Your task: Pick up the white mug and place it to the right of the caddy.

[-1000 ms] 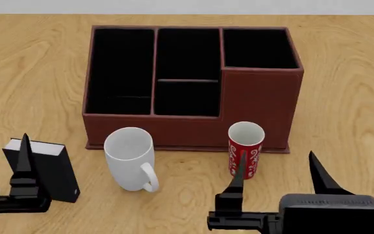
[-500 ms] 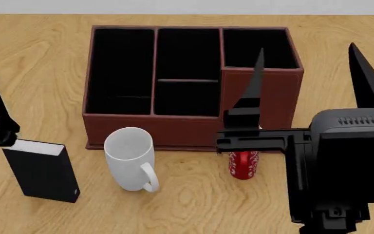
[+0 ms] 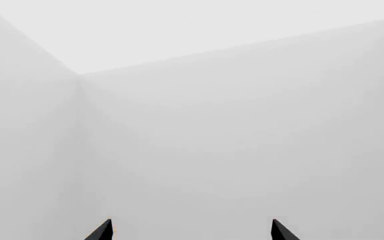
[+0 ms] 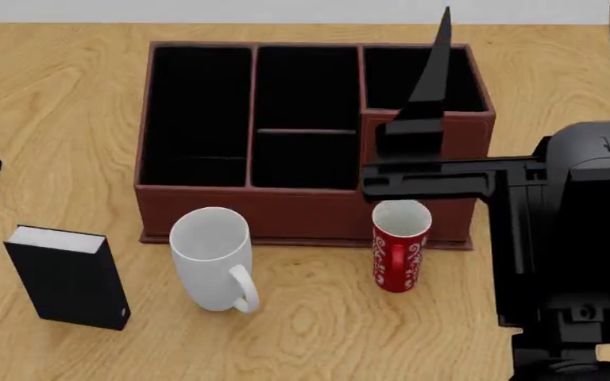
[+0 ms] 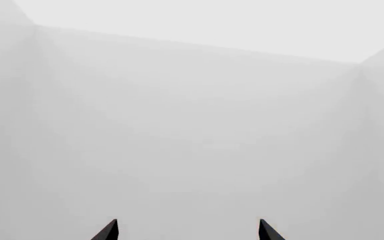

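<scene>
The plain glossy white mug (image 4: 212, 258) stands upright on the light wooden worktop (image 4: 61, 95), mouth open upward, its loop handle toward the camera and slightly to the right. It sits just in front of the large reddish-brown leather-look caddy (image 4: 283, 214), near the left half of the caddy's front wall; whether the 2 touch cannot be told. Nothing grips the mug.

The caddy is rectangular with black-lined compartments; its right-hand section is taller than the rest. A narrower red mug with a white swirl pattern (image 4: 399, 244) stands upright in front of that taller section, apart from the white mug. A small black book with white pages (image 4: 69, 275) stands on the worktop to the left of the white mug, apart from it.

The right gripper (image 4: 533, 48) is raised in front of the camera on the right side of the head view, its 2 pointed black fingers (image 4: 432, 71) spread wide and pointing up, holding nothing. Its body covers part of the caddy's right end and the worktop right of the caddy. In the right wrist view only 2 separated fingertips (image 5: 108, 231) show against blank pale walls.

The left gripper (image 3: 190, 231) shows in the left wrist view as 2 fingertips (image 3: 102, 231) set apart, with nothing between them, facing blank pale walls. In the head view only a dark fragment appears at the left edge.
</scene>
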Available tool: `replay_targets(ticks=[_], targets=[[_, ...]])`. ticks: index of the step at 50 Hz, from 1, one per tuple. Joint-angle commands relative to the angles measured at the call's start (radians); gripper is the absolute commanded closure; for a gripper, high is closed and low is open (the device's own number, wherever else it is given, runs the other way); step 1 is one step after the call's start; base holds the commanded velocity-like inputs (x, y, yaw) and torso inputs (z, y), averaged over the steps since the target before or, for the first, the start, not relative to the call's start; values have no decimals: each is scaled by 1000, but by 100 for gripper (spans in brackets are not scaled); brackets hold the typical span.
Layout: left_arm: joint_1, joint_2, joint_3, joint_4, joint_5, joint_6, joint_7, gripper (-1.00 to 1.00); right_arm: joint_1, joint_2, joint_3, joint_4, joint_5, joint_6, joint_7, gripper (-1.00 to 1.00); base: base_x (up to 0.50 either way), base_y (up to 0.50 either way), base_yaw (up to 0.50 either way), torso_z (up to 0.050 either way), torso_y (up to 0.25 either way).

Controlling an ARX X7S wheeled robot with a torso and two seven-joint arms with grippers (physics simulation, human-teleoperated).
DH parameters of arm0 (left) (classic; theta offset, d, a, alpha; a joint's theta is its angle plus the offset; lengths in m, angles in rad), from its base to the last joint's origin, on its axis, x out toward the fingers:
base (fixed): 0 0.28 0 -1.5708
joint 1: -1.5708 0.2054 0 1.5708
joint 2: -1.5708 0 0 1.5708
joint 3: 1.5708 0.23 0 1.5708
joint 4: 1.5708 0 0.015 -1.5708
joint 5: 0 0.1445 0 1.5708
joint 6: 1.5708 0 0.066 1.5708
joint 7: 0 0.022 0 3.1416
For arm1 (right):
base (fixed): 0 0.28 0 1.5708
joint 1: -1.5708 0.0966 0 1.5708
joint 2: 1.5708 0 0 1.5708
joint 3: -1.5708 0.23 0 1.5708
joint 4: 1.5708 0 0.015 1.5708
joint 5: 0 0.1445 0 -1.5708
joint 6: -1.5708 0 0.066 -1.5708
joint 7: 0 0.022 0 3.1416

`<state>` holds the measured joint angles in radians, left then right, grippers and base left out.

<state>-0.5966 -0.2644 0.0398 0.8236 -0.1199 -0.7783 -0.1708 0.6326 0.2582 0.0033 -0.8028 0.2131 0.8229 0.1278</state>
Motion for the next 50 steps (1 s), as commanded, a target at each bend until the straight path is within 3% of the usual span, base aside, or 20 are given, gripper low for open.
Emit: replay_targets(ticks=[1, 27, 50], targets=[[-13, -1, -4, -1, -5, -1, -9, -100, 20, 3, 7, -2, 13, 13, 4, -100, 0, 0, 0, 0, 0], [2, -11, 0, -1, -11, 14, -21, -100, 11, 11, 4, 12, 25, -4, 13, -100, 0, -273, 0, 0, 0], [0, -18, 7, -9, -17, 22, -30, -100, 13, -4, 30, 26, 44, -1, 43, -100, 57, -5, 0, 0, 0]])
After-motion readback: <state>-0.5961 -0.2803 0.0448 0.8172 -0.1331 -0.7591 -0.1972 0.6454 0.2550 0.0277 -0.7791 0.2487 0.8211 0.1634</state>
